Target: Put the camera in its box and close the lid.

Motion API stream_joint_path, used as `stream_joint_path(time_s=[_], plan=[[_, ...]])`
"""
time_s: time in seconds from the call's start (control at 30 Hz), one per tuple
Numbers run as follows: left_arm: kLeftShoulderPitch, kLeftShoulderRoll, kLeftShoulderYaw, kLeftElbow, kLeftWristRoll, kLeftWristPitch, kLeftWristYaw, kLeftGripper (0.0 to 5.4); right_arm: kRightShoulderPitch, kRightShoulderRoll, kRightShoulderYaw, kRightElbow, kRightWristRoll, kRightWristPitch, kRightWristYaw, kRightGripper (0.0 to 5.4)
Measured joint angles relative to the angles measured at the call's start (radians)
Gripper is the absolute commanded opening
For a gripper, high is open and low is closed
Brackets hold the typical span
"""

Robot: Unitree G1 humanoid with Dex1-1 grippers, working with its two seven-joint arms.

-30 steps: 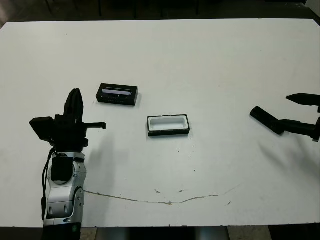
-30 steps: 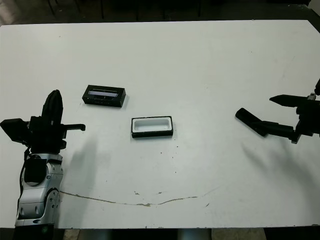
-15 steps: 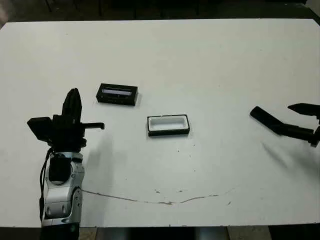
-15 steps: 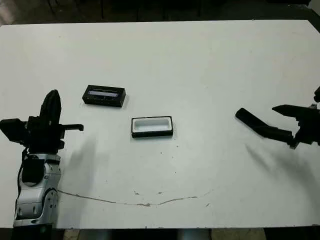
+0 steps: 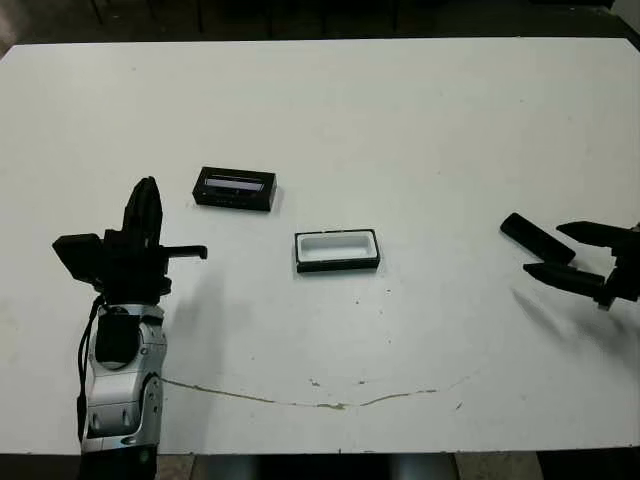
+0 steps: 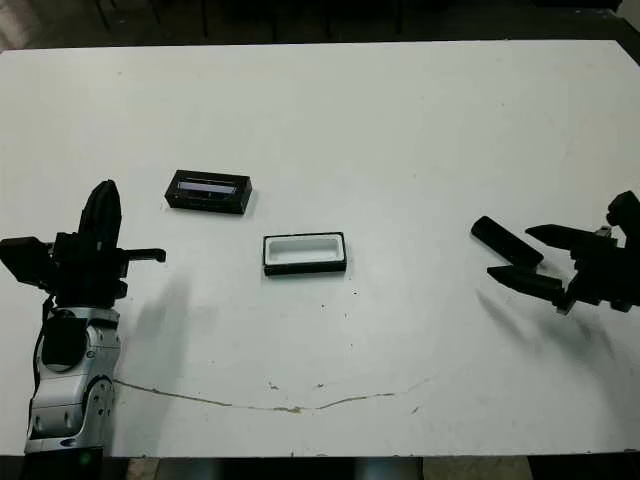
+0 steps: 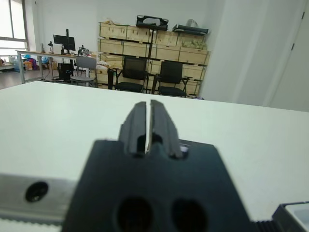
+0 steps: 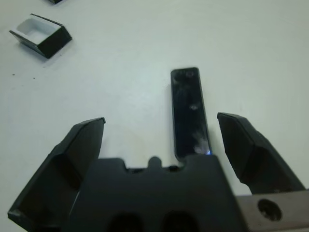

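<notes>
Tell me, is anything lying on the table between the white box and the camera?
No. Between the box and the camera there is only bare white table, as both eye views show. The right claw is open around the camera.

One camera [image 8: 189, 111], one box [image 5: 337, 250], one lid [image 5: 235, 188].

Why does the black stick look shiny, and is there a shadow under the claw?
In the right wrist view, the camera shows pale glare spots on its glossy top. In the left eye view, a soft grey shadow lies on the table beside the right claw. In the left wrist view, the left claw looks blurry up close.
</notes>
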Motion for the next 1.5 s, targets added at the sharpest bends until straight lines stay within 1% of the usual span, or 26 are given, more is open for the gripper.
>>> stream_joint_path(time_s=[0.23, 0.37, 0.5, 0.57, 0.67, 0.77, 0.9, 0.93, 1.03, 1.2, 1.27, 1.3, 1.5], plan=[[0.000, 0.002, 0.002, 0.000, -0.002, 0.000, 0.000, 0.00, 0.019, 0.021, -0.002, 0.019, 0.003, -0.001, -0.029, 5.39], [0.000, 0.005, 0.003, 0.000, -0.002, 0.000, -0.001, 0.00, 0.020, 0.031, -0.004, 0.043, -0.001, -0.043, -0.052, 5.39], [0.000, 0.008, 0.003, 0.007, -0.007, -0.001, -0.006, 0.00, 0.020, 0.038, -0.002, 0.055, -0.002, -0.058, -0.072, 5.39], [0.000, 0.010, 0.004, 0.009, -0.007, -0.001, -0.007, 0.00, 0.020, 0.048, -0.003, 0.060, -0.002, -0.078, -0.083, 5.39], [0.000, 0.011, 0.003, 0.009, -0.007, -0.001, -0.007, 0.00, 0.026, 0.073, -0.007, 0.054, -0.005, -0.100, -0.146, 5.39], [0.000, 0.011, 0.003, 0.008, -0.008, 0.001, -0.007, 0.00, 0.047, 0.097, -0.019, 0.017, -0.010, -0.100, -0.238, 5.06], [0.000, 0.011, 0.003, 0.006, -0.008, 0.001, -0.007, 0.00, 0.074, 0.123, -0.024, -0.035, -0.011, -0.104, -0.320, 4.41], [0.001, 0.011, 0.003, 0.006, -0.008, 0.001, -0.007, 0.00, 0.079, 0.123, -0.022, -0.041, -0.013, -0.117, -0.321, 4.19], [0.001, 0.011, 0.003, 0.005, -0.008, 0.003, -0.007, 0.00, 0.085, 0.121, -0.009, -0.068, -0.024, -0.116, -0.322, 3.67], [0.002, 0.011, 0.003, 0.004, -0.008, 0.003, -0.007, 0.00, 0.069, 0.081, 0.039, -0.120, -0.054, -0.059, -0.310, 2.79], [0.002, 0.011, 0.003, 0.004, -0.008, 0.003, -0.007, 0.00, 0.041, 0.060, 0.060, -0.112, -0.058, -0.018, -0.278, 2.43], [0.002, 0.011, 0.003, 0.004, -0.008, 0.003, -0.006, 0.00, 0.027, 0.054, 0.068, -0.098, -0.060, -0.011, -0.259, 2.25], [0.004, 0.011, 0.003, 0.003, -0.004, 0.003, 0.005, 0.00, -0.047, 0.031, 0.120, -0.022, -0.100, -0.034, -0.179, 1.18]])
